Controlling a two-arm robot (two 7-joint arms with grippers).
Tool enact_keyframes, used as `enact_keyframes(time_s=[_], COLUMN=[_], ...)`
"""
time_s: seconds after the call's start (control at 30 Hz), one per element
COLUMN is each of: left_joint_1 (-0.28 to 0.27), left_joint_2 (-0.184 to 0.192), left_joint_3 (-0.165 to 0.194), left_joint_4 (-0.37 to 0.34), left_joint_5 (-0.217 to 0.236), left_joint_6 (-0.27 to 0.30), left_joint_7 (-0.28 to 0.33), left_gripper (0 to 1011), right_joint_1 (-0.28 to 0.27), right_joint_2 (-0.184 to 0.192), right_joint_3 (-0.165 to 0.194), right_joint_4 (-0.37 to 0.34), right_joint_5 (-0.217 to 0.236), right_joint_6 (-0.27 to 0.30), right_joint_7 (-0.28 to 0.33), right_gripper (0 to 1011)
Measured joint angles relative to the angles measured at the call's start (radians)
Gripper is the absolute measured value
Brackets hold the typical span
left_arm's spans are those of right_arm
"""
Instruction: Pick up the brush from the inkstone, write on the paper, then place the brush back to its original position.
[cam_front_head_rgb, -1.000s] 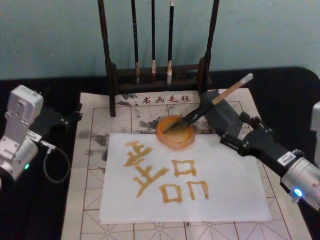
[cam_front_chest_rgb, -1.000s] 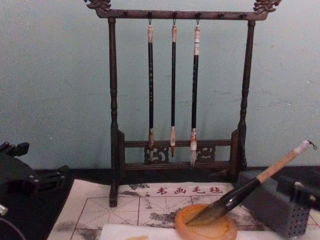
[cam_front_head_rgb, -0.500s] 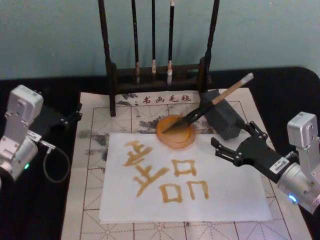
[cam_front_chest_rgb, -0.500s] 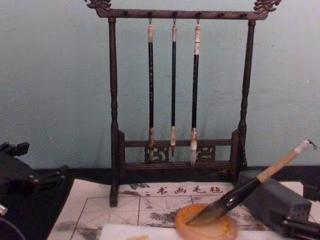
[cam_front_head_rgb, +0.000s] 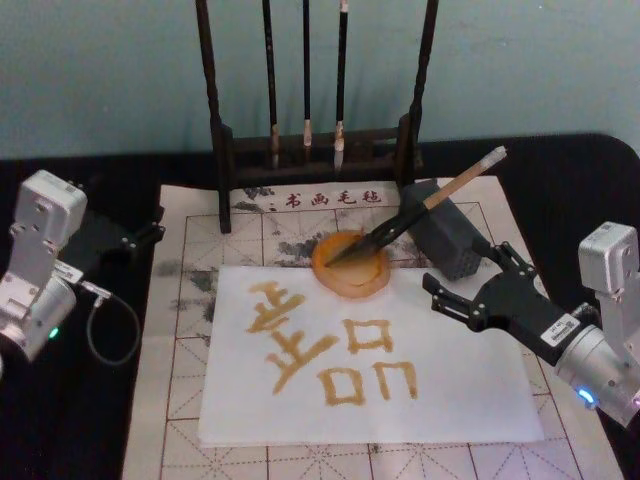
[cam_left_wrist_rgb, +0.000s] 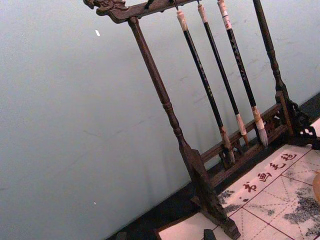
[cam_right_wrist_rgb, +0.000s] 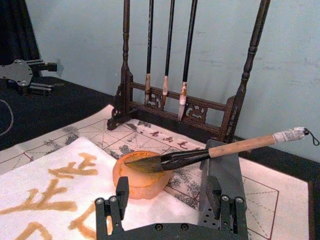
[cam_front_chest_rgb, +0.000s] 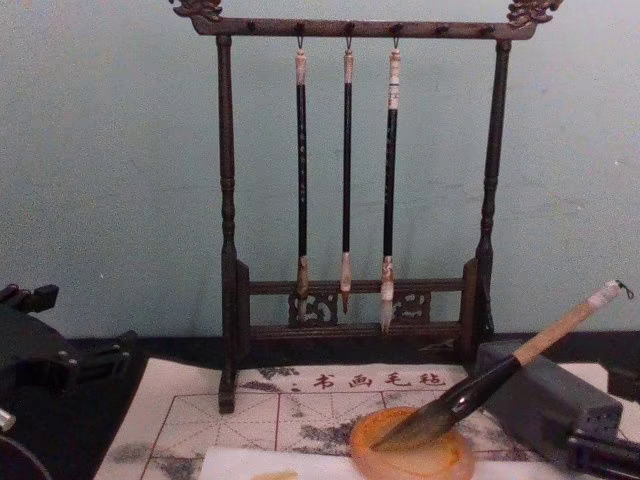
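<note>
The brush (cam_front_head_rgb: 420, 208) lies tilted, its dark bristles in the orange inkstone (cam_front_head_rgb: 350, 268) and its bamboo handle propped on a grey block (cam_front_head_rgb: 445, 238). The white paper (cam_front_head_rgb: 460, 380) in front carries golden characters. My right gripper (cam_front_head_rgb: 464, 268) stands open just near-right of the block, apart from the brush. In the right wrist view its fingers (cam_right_wrist_rgb: 120, 199) frame the inkstone (cam_right_wrist_rgb: 141, 179) and brush (cam_right_wrist_rgb: 200, 155) from a short way back. My left gripper (cam_front_head_rgb: 148, 228) is parked, open, at the far left of the mat.
A dark wooden rack (cam_front_head_rgb: 222, 150) with three thin hanging brushes (cam_front_chest_rgb: 346, 170) stands behind the inkstone. A gridded felt mat (cam_front_head_rgb: 190, 330) lies under the paper on the black table. A cable loops beside the left arm (cam_front_head_rgb: 110, 330).
My right gripper has sunk a little and turned slightly, leaving the brush on the inkstone and block. The left arm has not moved.
</note>
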Motion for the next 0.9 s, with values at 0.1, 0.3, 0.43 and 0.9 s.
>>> enact_keyframes(time_s=[0.1, 0.3, 0.43, 0.9], left_joint_1=[0.000, 0.000, 0.000, 0.000], left_joint_2=[0.000, 0.000, 0.000, 0.000], left_joint_3=[0.000, 0.000, 0.000, 0.000], left_joint_4=[0.000, 0.000, 0.000, 0.000], left_joint_5=[0.000, 0.000, 0.000, 0.000], left_joint_6=[0.000, 0.000, 0.000, 0.000], left_joint_7=[0.000, 0.000, 0.000, 0.000], left_gripper=[1001, 1001, 1001, 1001], right_joint_1=[0.000, -0.001, -0.001, -0.001], right_joint_2=[0.000, 0.001, 0.001, 0.001], right_joint_3=[0.000, 0.001, 0.001, 0.002], right_joint_4=[0.000, -0.001, -0.001, -0.002], right_joint_5=[0.002, 0.005, 0.006, 0.008], right_joint_6=[0.000, 0.000, 0.001, 0.001], right_joint_7=[0.001, 0.001, 0.002, 0.002], right_gripper=[1000, 1000, 1000, 1000])
